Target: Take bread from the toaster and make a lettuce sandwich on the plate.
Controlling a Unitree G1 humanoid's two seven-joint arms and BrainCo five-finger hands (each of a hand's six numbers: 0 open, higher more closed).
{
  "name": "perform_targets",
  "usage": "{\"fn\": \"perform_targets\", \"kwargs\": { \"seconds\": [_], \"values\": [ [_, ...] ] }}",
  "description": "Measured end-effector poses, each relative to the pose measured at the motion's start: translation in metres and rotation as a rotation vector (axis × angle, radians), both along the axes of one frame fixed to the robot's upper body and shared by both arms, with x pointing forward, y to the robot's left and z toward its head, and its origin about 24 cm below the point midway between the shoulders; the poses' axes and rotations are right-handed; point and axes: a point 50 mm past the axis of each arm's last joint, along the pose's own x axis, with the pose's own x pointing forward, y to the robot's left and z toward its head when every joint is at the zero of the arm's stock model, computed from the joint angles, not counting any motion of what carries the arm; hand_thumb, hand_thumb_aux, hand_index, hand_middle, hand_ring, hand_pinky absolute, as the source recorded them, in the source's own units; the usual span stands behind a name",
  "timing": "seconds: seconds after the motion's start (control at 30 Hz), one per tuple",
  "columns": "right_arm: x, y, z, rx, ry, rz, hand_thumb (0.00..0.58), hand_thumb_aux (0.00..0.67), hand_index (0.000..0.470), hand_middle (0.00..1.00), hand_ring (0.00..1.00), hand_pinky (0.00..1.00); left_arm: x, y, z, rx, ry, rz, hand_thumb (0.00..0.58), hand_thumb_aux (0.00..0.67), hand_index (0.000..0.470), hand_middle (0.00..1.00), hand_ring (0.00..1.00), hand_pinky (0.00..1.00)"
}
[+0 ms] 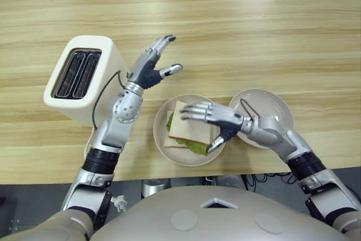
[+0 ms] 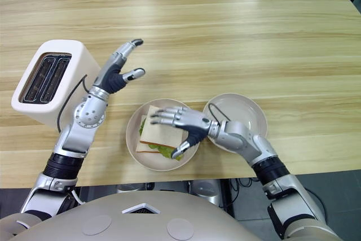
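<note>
- The table (image 1: 237, 21) carries everything, with the toaster to the left and two plates near the front edge.
- The toaster (image 1: 104, 80) stands upright, and its slots look dark and empty, so the bread seems already out.
- The plate (image 1: 177, 157) in the middle holds the sandwich. A second plate (image 1: 265, 101) touches its right side and holds no food.
- The sandwich (image 1: 189, 131) lies flat on the middle plate, with lettuce (image 1: 197, 149) poking out at the left and near edges under the top slice.
- The right hand (image 1: 217, 118) is spread over the top slice, fingers extended rather than wrapped round anything. Whether they press the bread or sit just above it, I cannot tell.
- The left hand (image 1: 149, 69) is beside the toaster, above the table, fingers extended and holding nothing.
- The step looks like reaching for the empty plate. Keep the hand clear of the bread so the slice does not slide off the lettuce.
- Watch the thumb near the lettuce, since dragging it could pull a leaf out.
</note>
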Motion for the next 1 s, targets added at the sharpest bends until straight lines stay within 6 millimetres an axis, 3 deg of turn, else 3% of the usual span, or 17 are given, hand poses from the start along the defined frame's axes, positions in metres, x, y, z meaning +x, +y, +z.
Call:
{"fn": "perform_targets", "kwargs": {
  "seconds": [0.03, 0.07, 0.1, 0.13, 0.33, 0.37, 0.4, 0.43, 0.47, 0.67, 0.77, 0.87, 1.0],
  "values": [
    [0.005, -0.001, 0.008, 0.046, -0.036, -0.026, 0.000, 0.000, 0.000, 0.00, 0.00, 0.00, -0.001, 0.005, 0.003, -0.025, -0.013, 0.013, 0.506, 0.431, 0.296, 0.92, 0.92, 0.92],
    [0.009, -0.003, 0.017, 0.111, -0.071, -0.051, 0.000, 0.000, 0.000, 0.00, 0.00, 0.00, -0.001, 0.013, 0.005, -0.053, -0.019, 0.036, 0.559, 0.544, 0.373, 1.00, 1.00, 1.00],
    [0.010, -0.004, 0.022, 0.157, -0.091, -0.063, 0.000, 0.000, 0.000, 0.00, 0.00, 0.00, -0.002, 0.019, 0.006, -0.073, -0.020, 0.055, 0.559, 0.544, 0.373, 1.00, 1.00, 1.00],
    [0.011, -0.004, 0.026, 0.193, -0.100, -0.071, 0.000, 0.000, 0.000, 0.00, 0.00, 0.00, -0.003, 0.024, 0.006, -0.093, -0.022, 0.068, 0.580, 0.670, 0.460, 1.00, 1.00, 1.00],
    [0.011, -0.009, 0.034, 0.316, -0.104, -0.099, 0.000, 0.000, 0.000, 0.00, 0.00, 0.00, -0.016, 0.032, 0.007, -0.173, -0.007, 0.052, 0.580, 0.670, 0.460, 1.00, 1.00, 1.00],
    [0.010, -0.010, 0.035, 0.345, -0.087, -0.107, 0.355, 0.252, 0.173, 0.00, 0.00, 0.00, -0.020, 0.032, 0.007, -0.191, 0.004, 0.037, 0.580, 0.670, 0.460, 1.00, 1.00, 1.00],
    [0.010, -0.013, 0.036, 0.374, -0.069, -0.117, 0.355, 0.252, 0.173, 0.00, 0.00, 0.00, -0.026, 0.032, 0.006, -0.201, 0.014, 0.022, 0.580, 0.670, 0.460, 1.00, 1.00, 1.00],
    [0.007, -0.018, 0.037, 0.428, -0.009, -0.133, 0.554, 0.528, 0.363, 1.00, 1.00, 1.00, -0.036, 0.032, 0.004, -0.227, 0.043, -0.022, 0.580, 0.670, 0.460, 1.00, 1.00, 1.00],
    [0.006, -0.022, 0.037, 0.449, 0.017, -0.145, 0.580, 0.670, 0.460, 1.00, 1.00, 1.00, -0.042, 0.032, 0.003, -0.230, 0.056, -0.044, 0.580, 0.670, 0.460, 1.00, 1.00, 1.00],
    [-0.011, -0.058, 0.031, 0.560, 0.377, -0.231, 0.580, 0.670, 0.460, 1.00, 1.00, 1.00, -0.102, 0.039, -0.014, -0.329, 0.353, -0.291, 0.580, 0.670, 0.460, 1.00, 1.00, 1.00],
    [-0.026, -0.063, 0.035, 0.613, 0.600, -0.158, 0.580, 0.670, 0.460, 1.00, 1.00, 1.00, -0.125, 0.041, -0.019, -0.349, 0.494, -0.396, 0.580, 0.670, 0.460, 1.00, 1.00, 1.00],
    [-0.049, -0.065, 0.032, 0.542, 0.842, -0.041, 0.580, 0.670, 0.460, 1.00, 1.00, 1.00, -0.151, 0.041, -0.029, -0.316, 0.665, -0.493, 0.580, 0.670, 0.460, 1.00, 1.00, 1.00],
    [-0.069, -0.066, 0.012, 0.328, 0.998, 0.023, 0.580, 0.670, 0.460, 1.00, 1.00, 1.00, -0.163, 0.038, -0.041, -0.222, 0.777, -0.549, 0.580, 0.670, 0.460, 1.00, 1.00, 1.00]
  ]
}}
